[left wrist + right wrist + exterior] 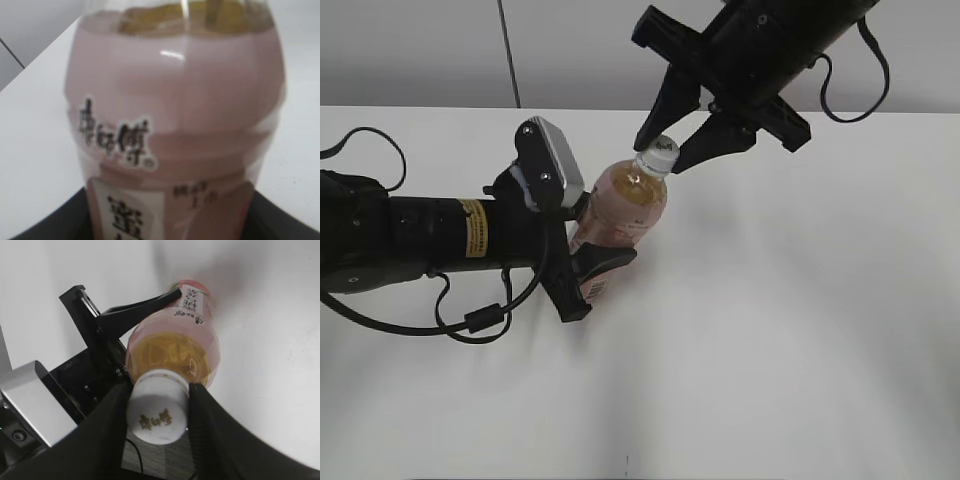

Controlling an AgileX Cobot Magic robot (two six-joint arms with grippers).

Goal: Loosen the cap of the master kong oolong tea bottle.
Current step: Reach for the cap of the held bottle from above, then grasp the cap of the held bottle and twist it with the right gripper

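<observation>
The master kong oolong tea bottle (pixel 620 215) is a clear bottle of amber tea with a pink label. It stands on the white table, leaning toward the upper right. My left gripper (pixel 582 268) is shut on its lower body; the label fills the left wrist view (pixel 175 115). The white cap (pixel 658 153) tops the bottle. My right gripper (pixel 665 150) comes down from above with one finger on each side of the cap. In the right wrist view both fingers touch the cap (pixel 157 410), above the bottle's shoulder (pixel 175 352).
The white table (pixel 800 320) spreads around the bottle. A grey wall with a dark vertical seam (pixel 508 50) stands behind. The left arm (pixel 410 240) lies along the table's left side with a looped black cable.
</observation>
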